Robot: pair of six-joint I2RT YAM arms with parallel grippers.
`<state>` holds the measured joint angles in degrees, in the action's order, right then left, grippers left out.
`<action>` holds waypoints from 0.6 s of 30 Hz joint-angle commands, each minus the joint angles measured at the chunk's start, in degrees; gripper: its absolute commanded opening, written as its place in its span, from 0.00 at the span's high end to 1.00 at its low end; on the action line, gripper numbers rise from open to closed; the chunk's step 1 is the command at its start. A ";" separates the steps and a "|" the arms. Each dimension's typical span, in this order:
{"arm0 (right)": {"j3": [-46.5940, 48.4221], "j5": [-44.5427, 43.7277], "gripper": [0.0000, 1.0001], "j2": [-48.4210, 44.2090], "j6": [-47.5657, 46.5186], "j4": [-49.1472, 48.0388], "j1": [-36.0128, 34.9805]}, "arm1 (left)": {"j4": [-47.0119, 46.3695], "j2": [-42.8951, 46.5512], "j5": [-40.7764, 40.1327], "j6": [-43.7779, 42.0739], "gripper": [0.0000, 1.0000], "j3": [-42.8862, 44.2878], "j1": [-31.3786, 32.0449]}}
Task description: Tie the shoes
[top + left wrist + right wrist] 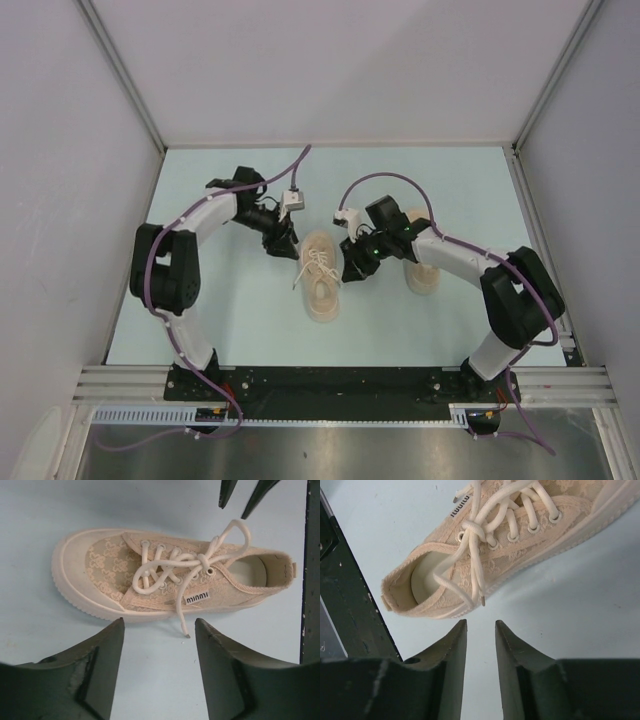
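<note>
A beige lace-patterned shoe (321, 278) lies mid-table, toe pointing away from the arm bases. In the left wrist view this shoe (110, 570) shows its off-white laces (200, 560) drawn into a knot at the top eyelets. One loose lace end (186, 634) trails onto the table between my left fingers. My left gripper (159, 625) is open and empty beside the shoe's left side. My right gripper (481, 625) is open and empty just off the shoe (485, 555), below a hanging lace end (482, 601). A second shoe (424, 277) sits at the right, partly hidden by the right arm.
The pale blue table (230, 320) is walled in white on three sides. A black rail (330, 382) runs along the near edge and shows as a dark bar (311, 570) in the left wrist view. The right gripper's fingertips (260, 492) poke in beyond the shoe.
</note>
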<state>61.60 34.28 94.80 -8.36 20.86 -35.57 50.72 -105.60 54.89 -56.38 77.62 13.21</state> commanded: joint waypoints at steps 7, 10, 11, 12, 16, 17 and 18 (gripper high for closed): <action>-0.26 6.41 0.48 -13.67 0.97 2.95 9.28 | -28.29 21.20 -1.71 34.69 0.00 -10.91 -5.20; -0.26 6.06 0.31 -16.66 2.29 2.61 13.40 | -29.88 25.42 -6.80 43.85 0.00 -10.13 -7.57; -0.26 5.97 0.26 -17.28 3.25 2.52 14.55 | -30.32 26.49 -9.86 46.34 0.00 -9.95 -8.28; -0.26 5.54 0.17 -18.15 3.70 2.52 15.78 | -30.15 27.37 -12.16 48.54 0.00 -9.78 -8.99; -0.34 6.23 0.07 -18.78 5.81 4.44 25.35 | -22.78 29.22 -16.66 53.99 0.00 -4.78 -13.02; -0.26 6.23 0.06 -18.69 6.16 4.89 27.03 | -22.33 29.66 -17.44 54.88 0.01 -4.76 -13.04; -0.26 5.63 0.04 -18.60 6.16 5.32 28.44 | -21.81 30.19 -20.24 55.76 0.00 -5.11 -15.21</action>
<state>60.97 39.99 77.12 -4.40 23.75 -12.71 26.09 -78.13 42.33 -10.48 69.89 1.74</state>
